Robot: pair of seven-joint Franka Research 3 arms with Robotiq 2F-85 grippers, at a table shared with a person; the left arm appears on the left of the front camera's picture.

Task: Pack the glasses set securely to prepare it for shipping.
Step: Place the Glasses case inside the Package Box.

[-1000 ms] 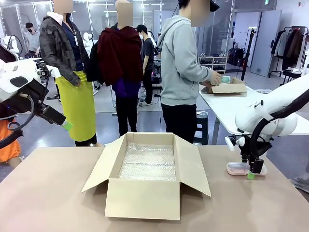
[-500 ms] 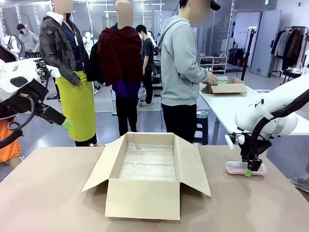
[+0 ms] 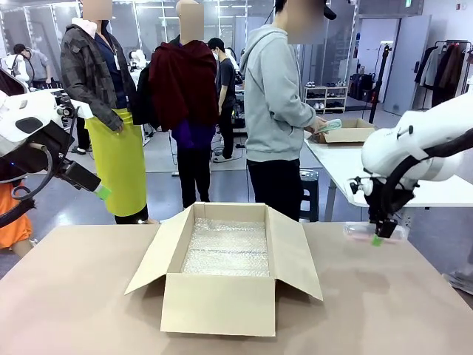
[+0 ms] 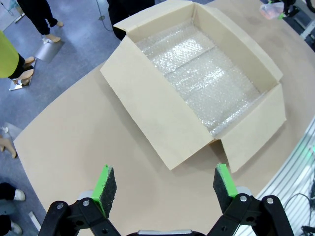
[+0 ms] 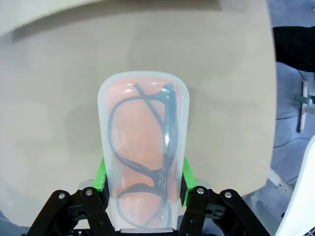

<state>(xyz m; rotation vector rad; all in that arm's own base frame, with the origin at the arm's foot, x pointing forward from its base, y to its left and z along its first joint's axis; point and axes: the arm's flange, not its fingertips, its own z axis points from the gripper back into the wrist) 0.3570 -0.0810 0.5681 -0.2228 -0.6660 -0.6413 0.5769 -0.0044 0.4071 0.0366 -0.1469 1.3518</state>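
Lifted since a second ago, the pink case point(image 3: 358, 231) now hangs clear above the tabletop point(image 3: 81, 296), near its right edge, where before it lay flat on the surface. The right tool point(image 3: 378, 235) is closed on it. In the right wrist view the green pads point(image 5: 101, 172) press the two long sides of the case point(image 5: 142, 113) near one end, and the rest of it sticks out ahead of the tool point(image 5: 142, 177). Through the translucent shell one sees dark-framed glasses point(image 5: 170, 123).

At the middle of the tabletop stands the open cardboard box point(image 3: 222, 296), its flaps spread, and bubble wrap point(image 3: 225, 248) covers its bottom.

The left tool point(image 4: 166, 183) hangs high at the left side, with its jaws wide and nothing between them.

Beyond the far edge, a person point(image 3: 277, 103) at another table holds a pale oblong thing, which looks like the mint green case point(image 3: 330, 126).
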